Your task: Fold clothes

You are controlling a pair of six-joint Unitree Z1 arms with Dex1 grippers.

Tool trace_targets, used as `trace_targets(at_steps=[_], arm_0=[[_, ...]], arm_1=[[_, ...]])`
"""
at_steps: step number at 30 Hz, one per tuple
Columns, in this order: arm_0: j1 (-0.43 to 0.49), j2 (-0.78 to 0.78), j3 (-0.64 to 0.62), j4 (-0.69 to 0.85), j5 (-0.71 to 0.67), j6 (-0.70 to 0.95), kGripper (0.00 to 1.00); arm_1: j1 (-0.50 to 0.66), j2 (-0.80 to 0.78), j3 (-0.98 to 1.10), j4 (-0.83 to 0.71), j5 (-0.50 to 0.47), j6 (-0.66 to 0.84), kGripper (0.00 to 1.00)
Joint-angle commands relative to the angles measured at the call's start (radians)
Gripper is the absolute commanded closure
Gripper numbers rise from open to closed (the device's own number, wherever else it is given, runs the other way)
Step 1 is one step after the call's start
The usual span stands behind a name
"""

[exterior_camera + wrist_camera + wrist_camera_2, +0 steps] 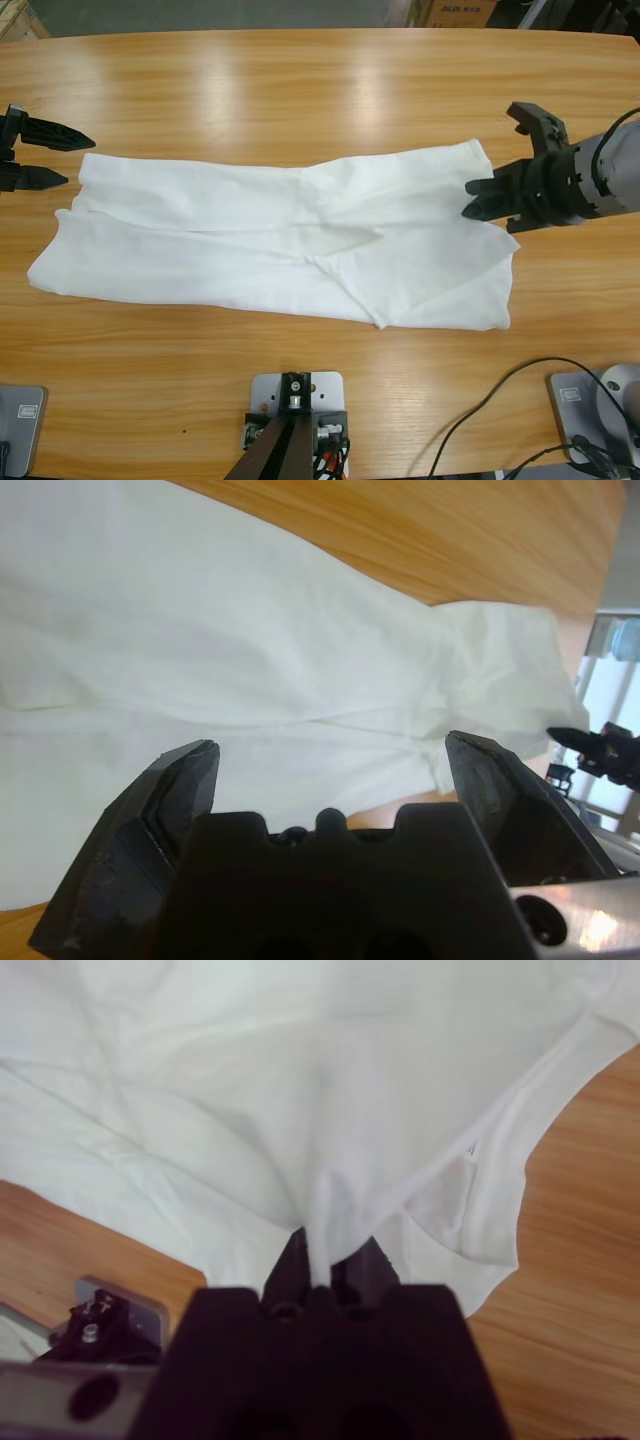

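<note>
- The T-shirt (270,240) is lying stretched lengthwise across the middle of the counter (320,90), part-folded into a long band.
- The right pincer (490,195) is pinching a tuck of fabric at the shirt's right end; judging by this, it should be lifting only slightly, so the thin cloth is not dragging.
- The left pincer (60,160) is hanging with jaws apart just beside the left end, holding nothing; it should be taking its corner before any carry-over.
</note>
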Motion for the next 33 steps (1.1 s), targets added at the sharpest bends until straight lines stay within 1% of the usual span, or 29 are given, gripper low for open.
trace_targets(at_steps=[1, 4, 9, 13, 18, 27, 29, 31, 32, 33], arm_0=[[0.003, 0.035, 0.023, 0.018, 0.009, 0.011, 0.128], [0.004, 0.033, 0.023, 0.018, 0.009, 0.011, 0.127], [0.007, 0.037, 0.023, 0.018, 0.009, 0.014, 0.128], [0.007, 0.044, 0.021, 0.016, 0.010, 0.015, 0.125], [0.007, 0.046, 0.023, 0.017, 0.010, 0.017, 0.127], [0.006, 0.050, 0.027, 0.016, 0.009, 0.018, 0.125], [0.006, 0.050, 0.031, 0.016, 0.009, 0.018, 0.125], [0.006, 0.051, 0.032, 0.016, 0.009, 0.020, 0.127], [0.006, 0.051, 0.032, 0.016, 0.009, 0.020, 0.126], [0.006, 0.051, 0.032, 0.016, 0.009, 0.021, 0.125]], arm_1=[[0.010, 0.091, -0.017, 0.030, 0.008, -0.030, 1.000], [0.010, 0.120, -0.029, 0.041, 0.008, -0.039, 1.000], [0.009, 0.118, -0.044, 0.055, 0.005, -0.060, 1.000], [0.010, 0.123, -0.110, 0.110, -0.026, -0.085, 1.000], [0.010, 0.094, -0.120, 0.110, -0.071, -0.109, 1.000], [0.010, 0.119, -0.115, 0.132, -0.083, -0.114, 1.000], [0.010, 0.121, -0.123, 0.129, -0.077, -0.121, 1.000], [0.010, 0.130, -0.133, 0.119, -0.032, -0.139, 1.000], [0.011, 0.138, -0.134, 0.116, -0.006, -0.148, 0.991], [0.014, 0.144, -0.135, 0.116, 0.012, -0.149, 0.949]])
